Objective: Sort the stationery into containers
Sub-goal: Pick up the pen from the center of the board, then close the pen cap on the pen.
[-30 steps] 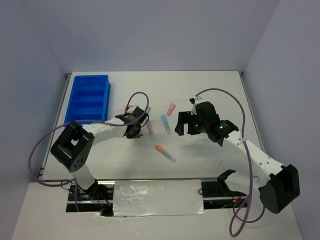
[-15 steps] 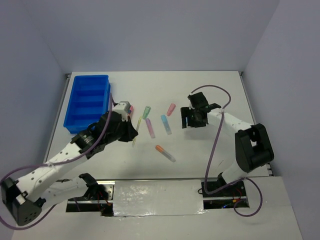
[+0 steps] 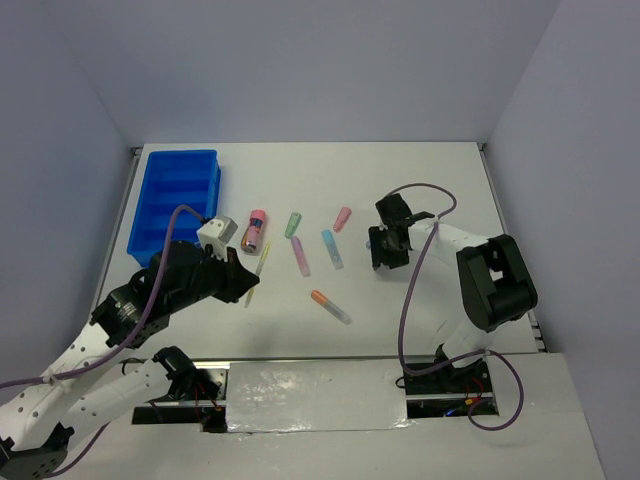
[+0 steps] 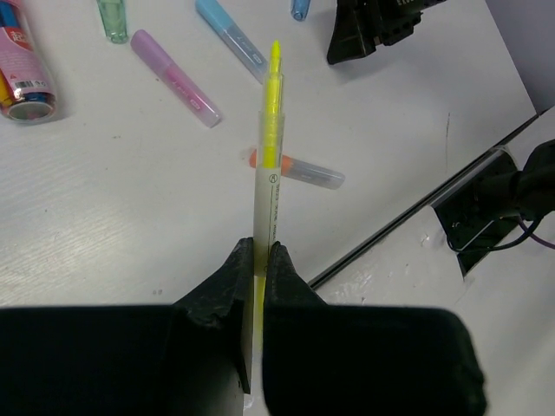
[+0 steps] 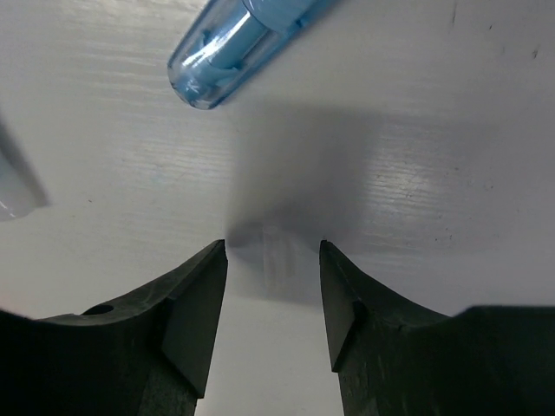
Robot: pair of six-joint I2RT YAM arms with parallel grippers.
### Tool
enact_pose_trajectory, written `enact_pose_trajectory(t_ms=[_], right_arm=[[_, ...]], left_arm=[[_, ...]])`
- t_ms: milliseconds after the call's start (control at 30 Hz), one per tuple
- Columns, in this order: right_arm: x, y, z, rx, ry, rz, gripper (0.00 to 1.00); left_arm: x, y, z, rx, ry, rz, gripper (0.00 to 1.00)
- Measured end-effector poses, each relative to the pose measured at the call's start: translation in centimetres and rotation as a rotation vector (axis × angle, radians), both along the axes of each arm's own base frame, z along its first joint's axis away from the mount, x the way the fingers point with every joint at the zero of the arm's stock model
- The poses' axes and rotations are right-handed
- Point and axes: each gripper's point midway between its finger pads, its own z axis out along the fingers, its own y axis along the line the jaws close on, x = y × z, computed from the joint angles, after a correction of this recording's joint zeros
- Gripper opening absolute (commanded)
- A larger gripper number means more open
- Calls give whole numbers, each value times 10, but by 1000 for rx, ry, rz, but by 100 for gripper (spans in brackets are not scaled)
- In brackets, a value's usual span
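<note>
The left end effector (image 4: 258,260) is clamping the pen (image 4: 270,165) near its middle, fingers pressed together on the barrel. It seems to be carrying the pen clear of the desk (image 4: 104,234). The pen is sticking out crosswise on both sides of the fingers, yellow tip at one end. The tray (image 3: 180,190) is lying off to this end effector's left and somewhat ahead of it, near but not beneath it (the wrist camera is not catching it at all). From above, the tray's long side is running roughly parallel to the pen, with the compartments lying crosswise. By my judgement the pen is going to need about a quarter turn before its long axis is lining up with a compartment. The left arm is plainly the nearer one to the tray.

The right end effector (image 5: 273,260) is hanging low over the desk, fingers apart and gripping nothing. The blue marker (image 5: 227,39) is lying just ahead of it and slightly left, its long axis slanting across the line of the gap.
</note>
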Motion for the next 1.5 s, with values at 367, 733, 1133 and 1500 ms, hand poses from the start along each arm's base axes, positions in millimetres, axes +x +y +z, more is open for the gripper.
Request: enact_pose_trajectory(t_ms=[367,733,1133,1500], right_arm=[[-3,-6,-6,-19,11,-27,23],[-4,-2,-4,14,-17,-25,0],[0,29,133,416,-477,-165,0],[-80,82,290,1124,-864,-214,0]], left_arm=[[1,-2,-14,32,43,-6,0],[1,-2,-15,34,44,-5,0],[2,-24,-25,-86,39,-46,0],[-9,-84,-8,-505,-31,-267,0]])
